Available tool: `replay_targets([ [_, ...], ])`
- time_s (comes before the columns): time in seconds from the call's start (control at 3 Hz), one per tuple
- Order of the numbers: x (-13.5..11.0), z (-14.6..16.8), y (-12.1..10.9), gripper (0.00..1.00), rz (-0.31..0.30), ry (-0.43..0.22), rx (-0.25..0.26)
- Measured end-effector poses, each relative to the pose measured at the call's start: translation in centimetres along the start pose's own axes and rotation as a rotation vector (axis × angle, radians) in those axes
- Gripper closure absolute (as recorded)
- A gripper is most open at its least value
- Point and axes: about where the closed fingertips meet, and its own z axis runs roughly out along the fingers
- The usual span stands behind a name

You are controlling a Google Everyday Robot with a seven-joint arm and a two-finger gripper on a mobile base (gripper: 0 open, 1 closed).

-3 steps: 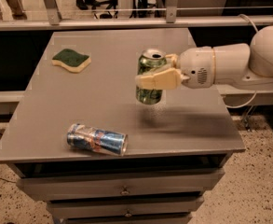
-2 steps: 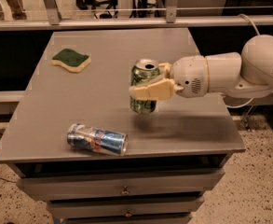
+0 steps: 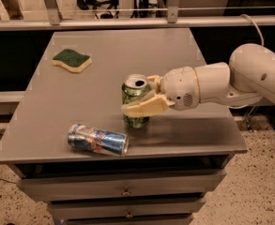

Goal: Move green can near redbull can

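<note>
The green can [image 3: 136, 93] stands upright near the front middle of the grey table [image 3: 95, 74], its silver top and pull-tab showing. My gripper [image 3: 141, 100] reaches in from the right and is opening around the green can, one cream finger [image 3: 144, 108] across its front. The can's base is at or just above the table top; I cannot tell which. The redbull can [image 3: 97, 139], slim, blue and silver, lies on its side near the table's front edge, just left of and in front of the green can.
A green and yellow sponge [image 3: 72, 60] lies at the back left of the table. Drawers [image 3: 125, 191] run below the front edge. A railing [image 3: 127, 18] crosses behind the table. My white arm [image 3: 240, 81] spans the right side.
My gripper has carried the green can to the left and toward the front, lower and closer to the redbull can. The redbull can and the sponge have not moved.
</note>
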Motion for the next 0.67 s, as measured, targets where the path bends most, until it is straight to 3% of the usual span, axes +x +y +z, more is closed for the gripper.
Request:
replay_targets([
  [0.33,0.46,0.50,0.44,0.61,-0.041,0.019,-0.022],
  [0.67,0.49,1.07,1.14,0.30,-0.059,0.024,-0.051],
])
